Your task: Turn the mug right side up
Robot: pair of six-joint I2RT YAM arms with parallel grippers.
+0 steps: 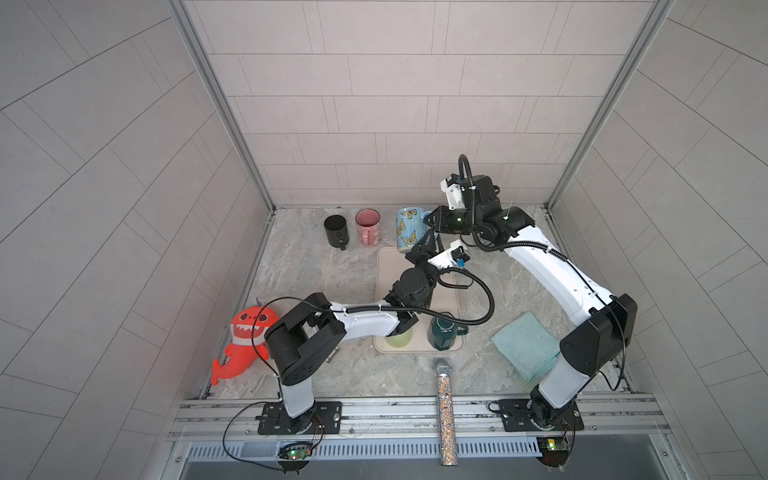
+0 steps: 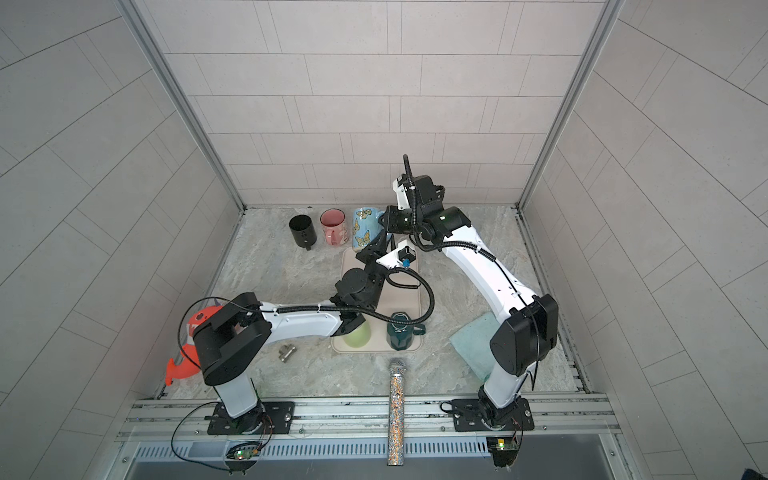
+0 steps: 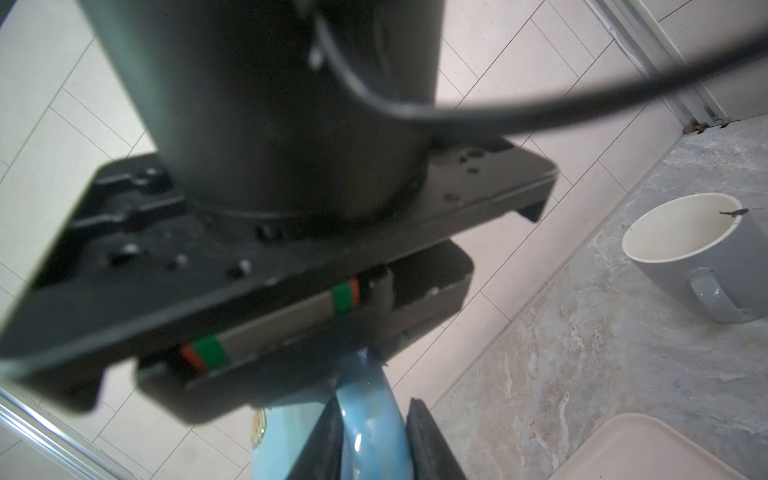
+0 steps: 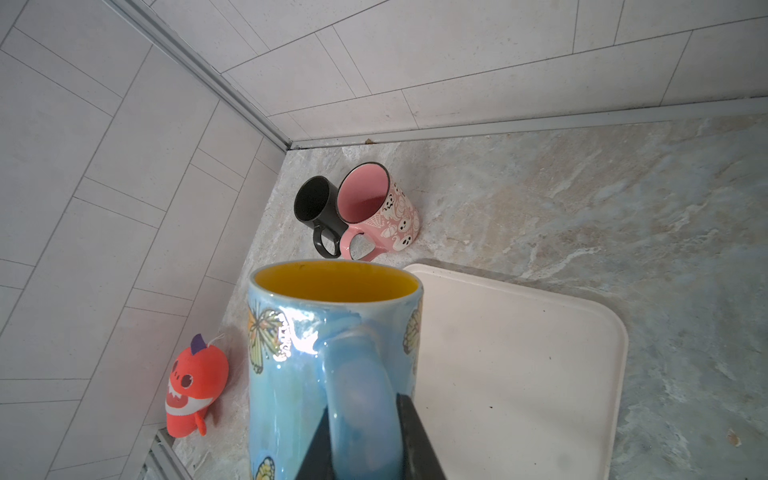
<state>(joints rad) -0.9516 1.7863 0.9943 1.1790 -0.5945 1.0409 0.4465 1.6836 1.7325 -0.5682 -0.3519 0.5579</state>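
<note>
The mug [image 1: 409, 230] [image 2: 363, 230] is light blue with butterflies and a yellow inside [image 4: 332, 282]. It is held tipped, mouth toward the back wall, at the far edge of the beige tray [image 1: 386, 266]. My right gripper [image 1: 430, 220] [image 4: 361, 440] is shut on its handle [image 4: 357, 386], one finger pressed on each side. From below, my left gripper [image 1: 428, 241] [image 3: 370, 449] straddles the same handle [image 3: 370, 428]. It is slightly open, with a thin gap at one finger. Whether the mug's base touches the table is hidden.
A black mug [image 1: 336, 230] and a pink mug [image 1: 368, 228] stand upright left of the blue one. On the tray's near end are a green cup [image 1: 399, 338] and a dark teal mug [image 1: 442, 332]. Around it lie a teal cloth [image 1: 525, 345], a glitter microphone [image 1: 444, 411], an orange plush [image 1: 245, 340] and a grey mug [image 3: 698, 249].
</note>
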